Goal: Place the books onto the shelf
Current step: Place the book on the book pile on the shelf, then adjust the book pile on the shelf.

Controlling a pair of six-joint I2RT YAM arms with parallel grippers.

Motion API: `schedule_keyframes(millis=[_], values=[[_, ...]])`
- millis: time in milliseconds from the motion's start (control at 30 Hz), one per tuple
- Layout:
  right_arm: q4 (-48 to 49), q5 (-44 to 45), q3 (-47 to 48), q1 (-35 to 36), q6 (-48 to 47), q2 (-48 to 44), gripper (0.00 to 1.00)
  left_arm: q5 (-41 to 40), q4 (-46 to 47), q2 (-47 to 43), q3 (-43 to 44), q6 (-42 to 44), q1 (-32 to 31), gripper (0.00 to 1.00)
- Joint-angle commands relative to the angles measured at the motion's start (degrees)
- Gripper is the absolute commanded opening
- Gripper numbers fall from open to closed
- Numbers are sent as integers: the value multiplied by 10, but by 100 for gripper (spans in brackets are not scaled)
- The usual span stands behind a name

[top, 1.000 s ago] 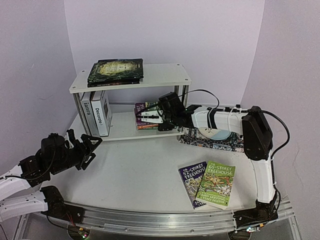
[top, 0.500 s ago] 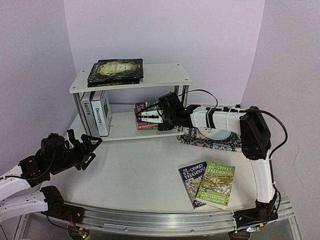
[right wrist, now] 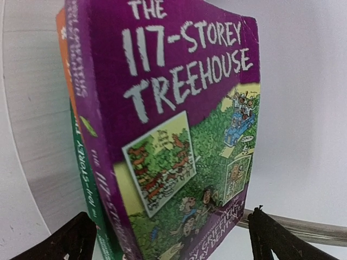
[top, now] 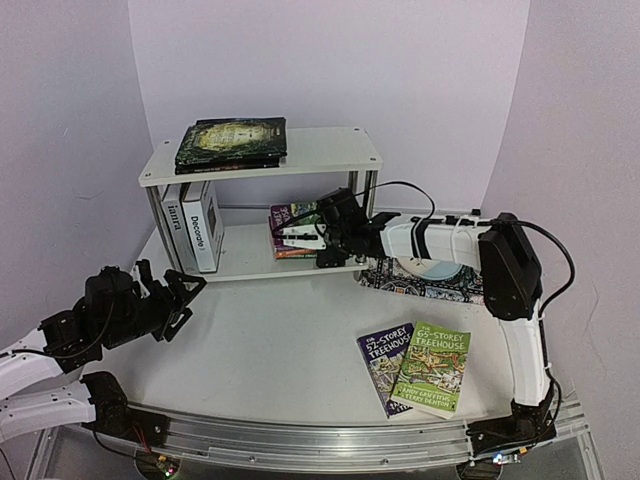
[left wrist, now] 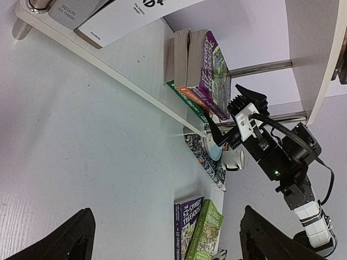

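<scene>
Status: shelf sits at the back of the worktop.
Top board: small pile of dark-covered books lying flat at the left end.
Lower board, left end: two white hardbacks upright, spines out, touching each other.
Lower board, right half: flat stack of paperbacks. Purple "117-Storey Treehouse" book is on top, with an orange book and a green-spined book below it.

Right tool is in over the lower board at that stack, arm stretched across from the right. Jaws are wide apart; the wrist view shows one finger on each side of the stack's near end. One finger has a visible gap to the purple cover, with the chrome post showing through it. The other finger sits just beside the green spine; can't tell if it touches. The stack lies flat on the board.

Left tool hangs over the worktop front left, well apart from the shelf, jaws apart, nothing between them.

Not shelved: two paperbacks flat on the worktop, front right. These are the blue-purple paperback "52-Storey Treehouse" and the green paperback "65-Storey Treehouse". The green one overlaps the other's right edge.

Patterned mat lies just right of the shelf, with a pale plate on it.
</scene>
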Motion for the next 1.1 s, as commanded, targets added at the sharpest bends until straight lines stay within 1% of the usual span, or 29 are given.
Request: schedule_keyframes(millis=[0, 67, 133, 233, 367, 467, 533, 667, 767, 933, 1067], values=[[-5, 17, -14, 41, 57, -55, 98, 4, 9, 5, 19, 15, 1, 94], [-5, 30, -19, 53, 94, -68, 98, 5, 10, 8, 20, 21, 0, 94], [-5, 43, -24, 61, 127, -79, 96, 11, 14, 16, 23, 38, 0, 94], [-6, 59, -39, 71, 201, -97, 87, 20, 22, 39, 32, 72, 1, 93], [-14, 66, -66, 80, 314, -124, 72, 18, 36, 82, 51, 112, 1, 89], [-15, 60, -96, 80, 393, -147, 59, 14, 79, 125, 51, 134, 0, 78], [-13, 47, -120, 80, 426, -162, 54, 13, 124, 151, 47, 139, 1, 72], [-11, 48, -159, 80, 473, -181, 47, 10, 188, 201, 47, 138, 1, 53], [-6, 50, -199, 80, 503, -207, 46, 2, 214, 226, 48, 138, 1, 42], [2, 57, -256, 80, 540, -240, 47, -15, 253, 266, 48, 129, 0, 31], [6, 61, -290, 73, 559, -259, 46, -24, 258, 321, 77, 131, -1, 23]])
